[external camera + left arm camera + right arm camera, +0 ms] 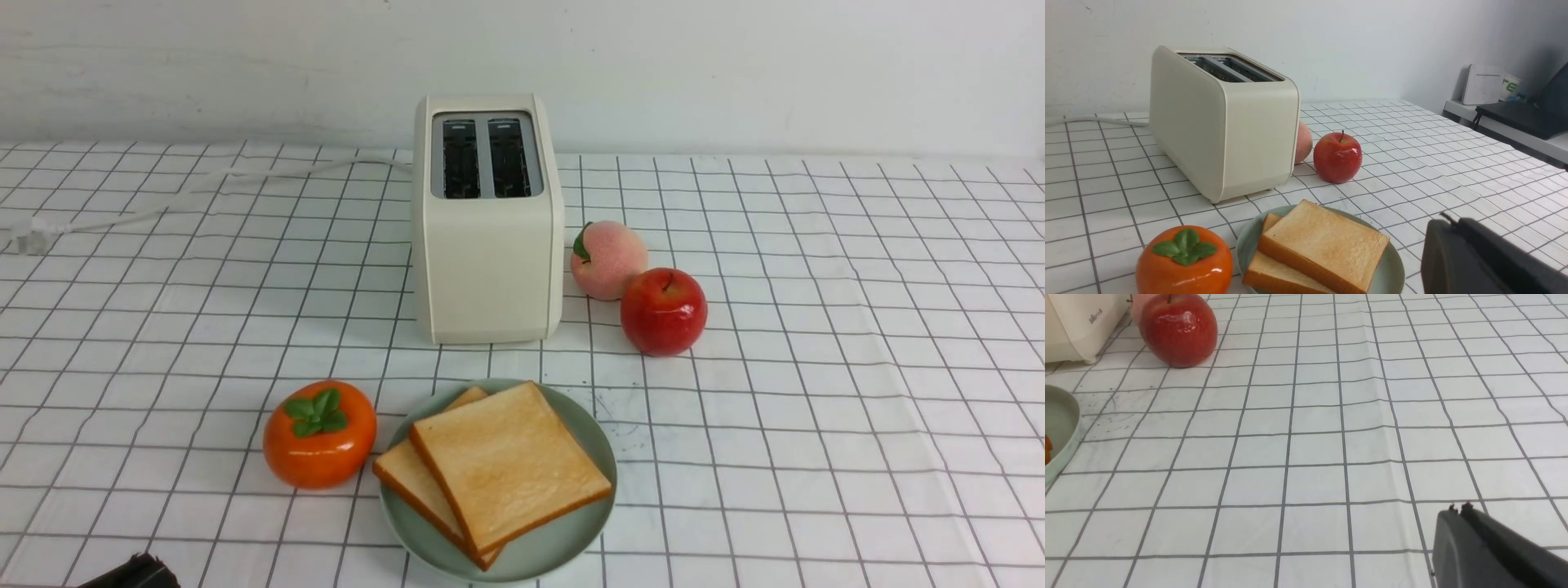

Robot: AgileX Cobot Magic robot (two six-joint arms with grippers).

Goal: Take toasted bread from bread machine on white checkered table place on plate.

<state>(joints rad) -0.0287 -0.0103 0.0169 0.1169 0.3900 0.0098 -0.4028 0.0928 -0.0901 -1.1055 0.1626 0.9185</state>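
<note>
The checkered tabletop [816,367] carries everything, white cloth with a thin grey grid, and it lies bare under the right fingers [1457,508], which show only as dark tips pressed together over the cloth, gripping nothing. The left fingers [1447,220] are likewise closed and empty, their dark tips held high above the tabletop, off to the left of the plate and in front of the persimmon.

The toaster [488,237] stands upright well beyond the left fingers, past the plate, its two dark slots empty and its white cord [204,192] trailing away across the cloth toward the robot's left. From the right fingers it sits far off, with only a rounded lower corner visible in the right wrist view.

The plate [571,535], pale green and round, lies between the toaster and the left fingers. Both slices of toast [506,461] rest on it, one stacked partly over the other at a skewed angle, the lower slice nearest the left fingers.

The persimmon [320,434], orange with a green leafy top, sits touching or nearly touching the plate on the side toward the left fingers. The apple [663,310], glossy red, stands beyond the plate near the toaster's corner, well apart from both sets of fingers. The peach [608,261] sits just behind the apple, touching it or nearly so, beside the toaster.
</note>
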